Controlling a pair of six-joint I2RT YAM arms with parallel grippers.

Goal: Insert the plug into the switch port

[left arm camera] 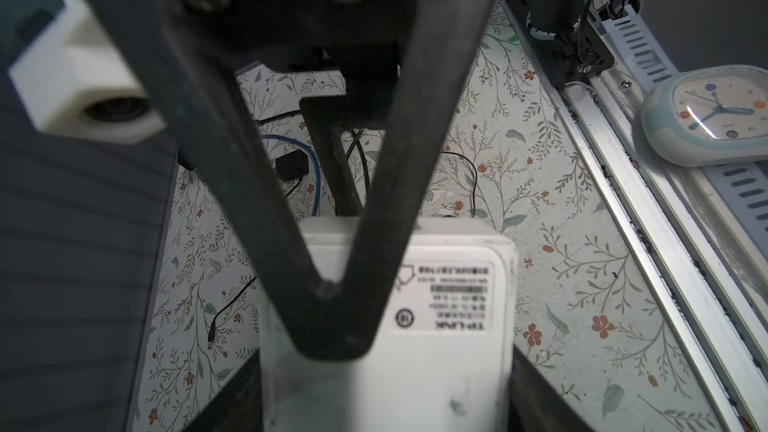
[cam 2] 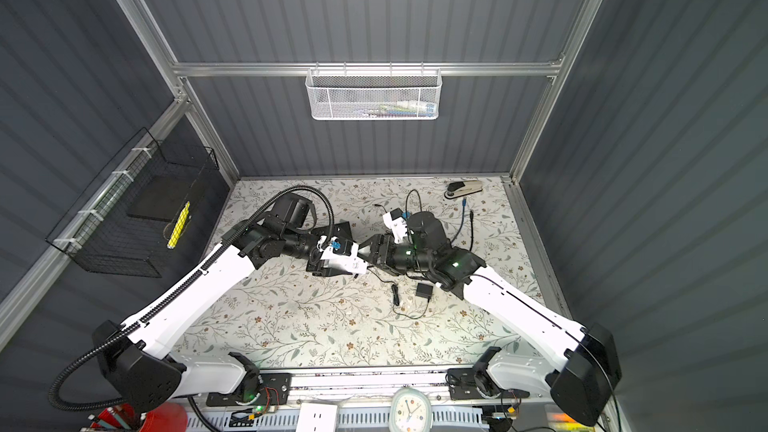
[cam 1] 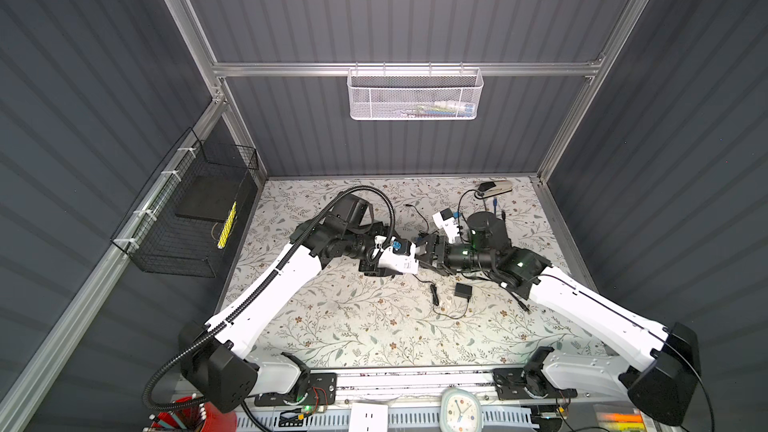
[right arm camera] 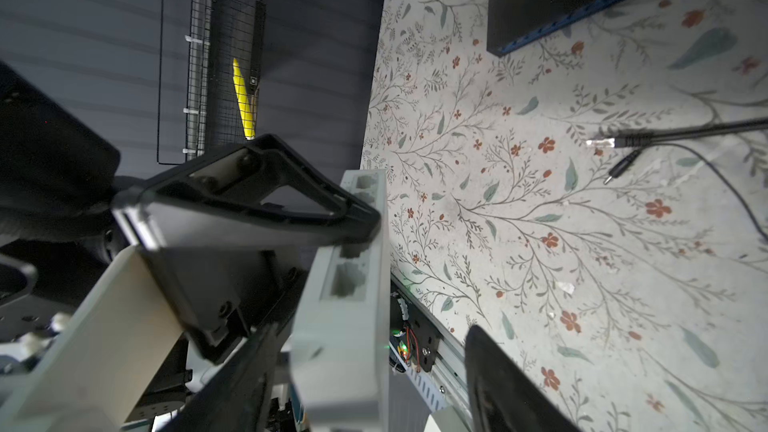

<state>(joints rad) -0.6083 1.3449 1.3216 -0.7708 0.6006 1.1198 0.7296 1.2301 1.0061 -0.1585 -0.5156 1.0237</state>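
At the far left, a black wire basket point(cam 1: 183, 218) is hanging on the side wall. The left arm is reaching in from that side. Its left end effector point(cam 1: 409, 257) is clenching the white switch point(cam 1: 401, 265) and holding it off the floral surface point(cam 1: 353, 326) near the middle. In the right wrist view, one of its black fingers point(right arm camera: 266, 209) is lying across the switch's port face, which is pointing toward the right arm.

Just right of the switch, the right end effector point(cam 1: 424, 253) is meeting the port end with its jaws standing apart. The switch's end is sitting between them, and one finger point(right arm camera: 498, 384) is showing a clear gap to it, so this end effector is grasping nothing.

The plug point(right arm camera: 600, 143), clear-tipped on a black cable, is lying loose on the surface, and neither arm is holding it. A thin barrel connector point(right arm camera: 619, 169) is lying just beside it.

Further right in both top views, a black power adapter point(cam 1: 462, 290) is resting near the right arm. A stapler point(cam 1: 494, 189) is sitting by the back right corner.
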